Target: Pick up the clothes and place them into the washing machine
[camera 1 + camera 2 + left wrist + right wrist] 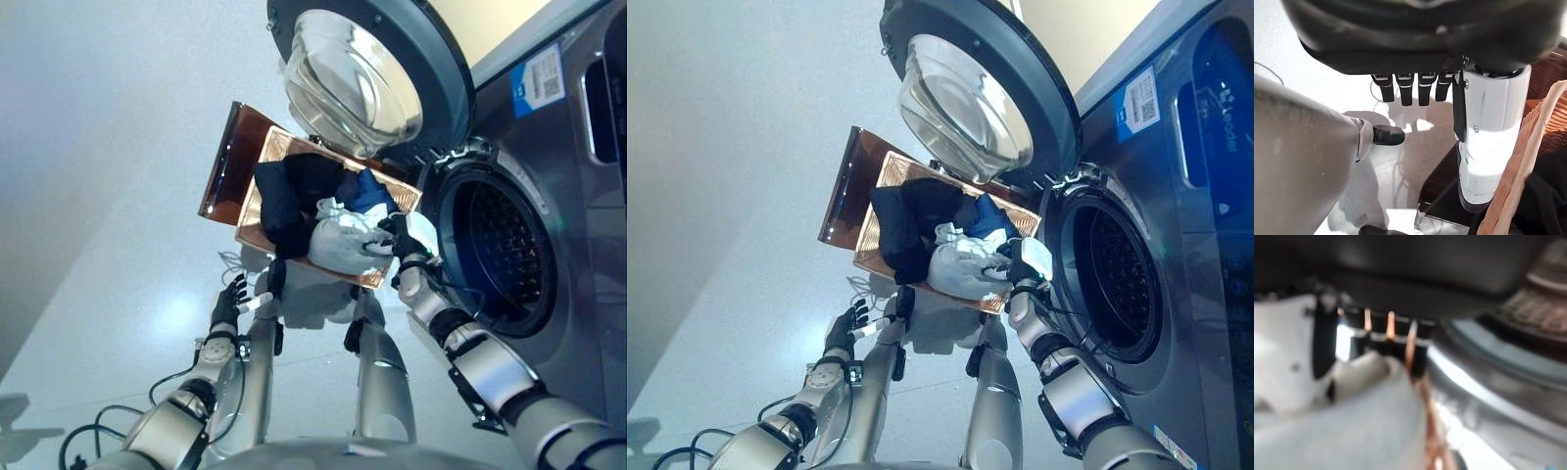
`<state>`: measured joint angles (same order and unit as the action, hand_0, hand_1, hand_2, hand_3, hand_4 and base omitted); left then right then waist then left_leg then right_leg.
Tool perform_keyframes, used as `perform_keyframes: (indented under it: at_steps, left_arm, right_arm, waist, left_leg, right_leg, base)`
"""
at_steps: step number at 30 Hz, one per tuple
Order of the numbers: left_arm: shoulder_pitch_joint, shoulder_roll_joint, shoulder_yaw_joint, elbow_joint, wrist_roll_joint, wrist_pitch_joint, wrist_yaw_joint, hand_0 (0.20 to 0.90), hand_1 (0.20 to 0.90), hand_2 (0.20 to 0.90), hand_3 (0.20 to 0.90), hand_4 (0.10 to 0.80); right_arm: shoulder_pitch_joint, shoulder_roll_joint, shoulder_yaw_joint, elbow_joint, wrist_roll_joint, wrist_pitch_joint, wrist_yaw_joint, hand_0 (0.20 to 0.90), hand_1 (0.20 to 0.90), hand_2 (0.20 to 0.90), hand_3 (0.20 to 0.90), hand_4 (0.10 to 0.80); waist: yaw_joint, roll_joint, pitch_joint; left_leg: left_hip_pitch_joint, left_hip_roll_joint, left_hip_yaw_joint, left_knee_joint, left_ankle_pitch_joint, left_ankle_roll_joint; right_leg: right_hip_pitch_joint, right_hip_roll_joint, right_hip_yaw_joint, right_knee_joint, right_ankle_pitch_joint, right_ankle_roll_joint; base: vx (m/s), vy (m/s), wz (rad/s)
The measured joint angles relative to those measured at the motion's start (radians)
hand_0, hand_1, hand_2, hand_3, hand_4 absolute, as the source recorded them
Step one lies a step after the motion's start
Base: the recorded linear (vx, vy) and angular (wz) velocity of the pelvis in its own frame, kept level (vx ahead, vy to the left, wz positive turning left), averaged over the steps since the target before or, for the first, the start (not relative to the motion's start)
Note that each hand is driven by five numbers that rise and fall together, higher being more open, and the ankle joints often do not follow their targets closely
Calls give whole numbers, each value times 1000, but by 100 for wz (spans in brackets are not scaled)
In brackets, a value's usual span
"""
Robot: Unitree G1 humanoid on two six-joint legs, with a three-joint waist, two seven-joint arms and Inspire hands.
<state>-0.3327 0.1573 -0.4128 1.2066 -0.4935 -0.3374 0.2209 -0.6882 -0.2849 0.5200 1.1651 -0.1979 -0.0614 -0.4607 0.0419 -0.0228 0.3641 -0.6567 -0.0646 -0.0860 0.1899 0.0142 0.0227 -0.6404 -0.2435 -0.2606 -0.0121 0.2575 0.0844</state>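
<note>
A wicker basket (251,217) on a brown stand holds a black garment (289,196), a blue one (370,191) and a white garment (338,245). My right hand (400,238) sits at the basket's edge nearest the washing machine, its fingers (1388,340) curled into the white garment (1352,431). The machine's drum opening (500,250) gapes just right of that hand, and the round door (362,73) is swung wide above the basket. My left hand (230,302) hangs low beside the basket's near corner with straight fingers (1405,90), holding nothing.
The brown stand sticks out past the basket's far left side. The grey front of the washing machine (578,196) fills the right side. Pale floor (118,196) stretches to the left.
</note>
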Motion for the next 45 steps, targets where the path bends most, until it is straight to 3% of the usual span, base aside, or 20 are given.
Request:
perform_keyframes:
  at_steps: [21,27,33,39,45]
  left_arm:
    - [-16,-3,3,1,1,1,0,900,900,900,900,800]
    - [-11,-1,12,10,7,3,-1,900,900,900,900,800]
    - [6,4,50,12,9,11,-4,900,900,900,900,800]
    - [85,20,90,27,8,18,-27,900,900,900,900,800]
    - [117,19,119,37,9,24,-59,900,900,900,900,800]
  right_arm:
    - [-14,23,21,3,0,-2,48,200,200,200,200,300]
    - [20,31,18,0,7,-2,73,200,200,200,200,300]
    - [100,24,-60,-76,71,-9,102,200,200,200,200,300]
    - [253,54,-113,-134,141,-47,143,200,200,200,200,300]
    - [359,50,-177,-171,180,-54,178,200,200,200,200,300]
  waist:
    - [27,9,13]
    - [29,7,11]
    - [22,2,4]
    - [-2,-53,-67]
    - [-12,-75,-108]
  left_leg:
    - [11,-2,-1,2,3,0]
    - [75,-2,-2,-6,2,0]
    - [94,-4,-1,1,2,0]
    - [173,-6,12,-33,0,5]
    - [236,-10,25,-55,-2,12]
  right_leg:
    - [10,-1,1,9,10,0]
    - [73,-3,-1,7,8,0]
    - [94,-4,-1,9,4,-5]
    - [150,-9,12,6,-9,6]
    - [197,-14,24,4,-21,20]
  base:
    - [2,-1,0]
    - [40,-21,0]
    - [26,-17,-3]
    - [60,-40,-6]
    - [55,-43,-7]
